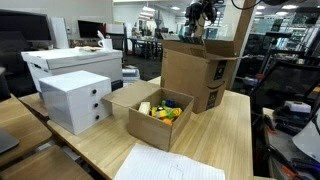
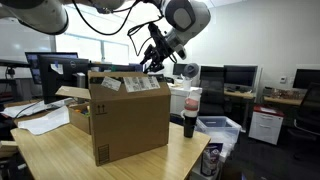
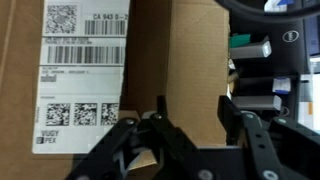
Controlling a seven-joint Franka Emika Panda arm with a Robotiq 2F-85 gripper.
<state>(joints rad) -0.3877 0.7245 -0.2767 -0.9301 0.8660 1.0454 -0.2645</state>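
Gripper (image 3: 192, 112) | fingers apart | at top rim of tall cardboard box (image 1: 205, 75), upper right of frame | shipping labels (image 3: 80, 70) upper left in wrist view

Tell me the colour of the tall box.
Brown; the box shows best in an exterior view, its white label in the wrist view.

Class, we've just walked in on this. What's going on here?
A robot arm's black gripper hangs just above the open top of a tall brown cardboard box with shipping labels. Its jaws are apart, with nothing visibly held. Beside it on the wooden table stands a smaller open cardboard box of colourful toys.
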